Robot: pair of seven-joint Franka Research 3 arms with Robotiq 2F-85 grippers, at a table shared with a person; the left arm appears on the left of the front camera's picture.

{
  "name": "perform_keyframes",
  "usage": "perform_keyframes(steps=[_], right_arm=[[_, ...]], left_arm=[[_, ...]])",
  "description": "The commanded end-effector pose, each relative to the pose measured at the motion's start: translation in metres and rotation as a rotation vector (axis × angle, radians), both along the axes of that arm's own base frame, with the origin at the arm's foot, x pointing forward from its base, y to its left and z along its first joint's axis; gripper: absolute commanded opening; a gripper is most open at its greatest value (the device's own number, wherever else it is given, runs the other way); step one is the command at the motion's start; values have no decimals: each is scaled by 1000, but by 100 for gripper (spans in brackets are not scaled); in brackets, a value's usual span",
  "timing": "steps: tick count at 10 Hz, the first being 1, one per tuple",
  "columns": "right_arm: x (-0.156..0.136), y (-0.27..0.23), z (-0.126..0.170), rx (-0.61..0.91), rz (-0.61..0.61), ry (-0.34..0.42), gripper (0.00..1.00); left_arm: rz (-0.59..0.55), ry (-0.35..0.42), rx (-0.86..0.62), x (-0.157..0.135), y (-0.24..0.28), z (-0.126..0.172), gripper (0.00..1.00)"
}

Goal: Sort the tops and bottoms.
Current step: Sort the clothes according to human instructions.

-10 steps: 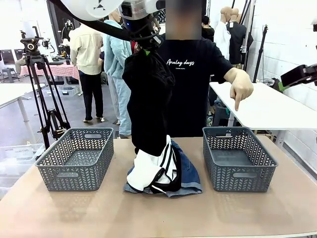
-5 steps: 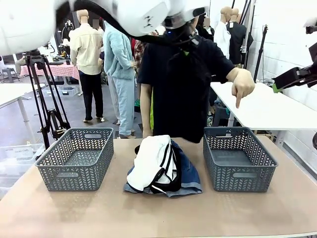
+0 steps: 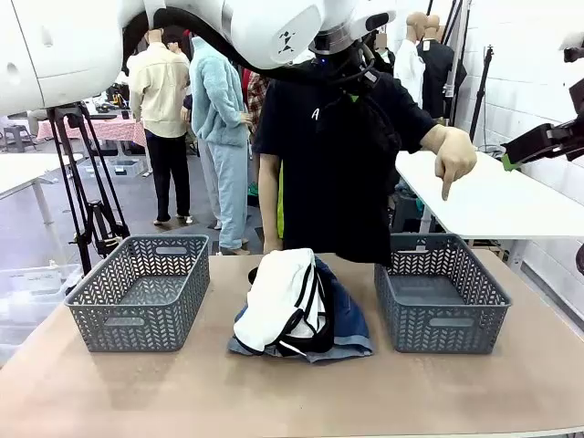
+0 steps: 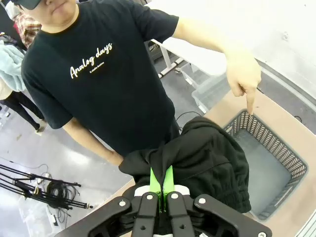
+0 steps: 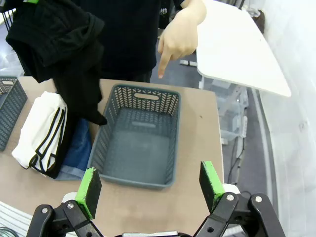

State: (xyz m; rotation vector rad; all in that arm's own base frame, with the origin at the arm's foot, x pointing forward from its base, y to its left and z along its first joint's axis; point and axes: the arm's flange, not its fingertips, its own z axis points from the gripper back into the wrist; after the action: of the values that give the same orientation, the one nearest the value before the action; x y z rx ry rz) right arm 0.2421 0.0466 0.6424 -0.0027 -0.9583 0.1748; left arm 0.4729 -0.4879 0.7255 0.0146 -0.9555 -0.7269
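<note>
Top (image 4: 207, 158): black, hanging up high, left jaws clamped on it, just left of right basket (image 5: 131, 177).
Right jaws: wide apart, empty.
Basket: next drop goes here I'd guess, where the hand (image 5: 177, 34) points.

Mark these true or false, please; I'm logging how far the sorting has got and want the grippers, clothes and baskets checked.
1. The left gripper is shut on a black garment. True.
2. The right gripper holds the jeans. False: it is open and holds nothing; the jeans lie on the table.
3. The person's hand points down at the right basket. True.
4. The white striped garment lies in the right basket. False: it lies on the jeans, on the table.
</note>
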Motion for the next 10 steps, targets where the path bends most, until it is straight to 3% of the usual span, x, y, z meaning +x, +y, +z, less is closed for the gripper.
perform_keyframes(steps=[1,2,5,7,10], right_arm=[[4,1,-1,-1,8,-3,100],[4,1,-1,-1,8,-3,100],[4,1,-1,-1,8,-3,100],[4,1,-1,-1,8,-3,100],[4,1,-1,-1,8,-3,100]], left_arm=[[9,-12,13,-6,9,4,0],[0,0,0,0,0,0,0],[-240,-82,-104,20,-47,4,0],[-306,-144,-100,26,-69,17,0],[-437,-123,-252,23,-94,4,0]])
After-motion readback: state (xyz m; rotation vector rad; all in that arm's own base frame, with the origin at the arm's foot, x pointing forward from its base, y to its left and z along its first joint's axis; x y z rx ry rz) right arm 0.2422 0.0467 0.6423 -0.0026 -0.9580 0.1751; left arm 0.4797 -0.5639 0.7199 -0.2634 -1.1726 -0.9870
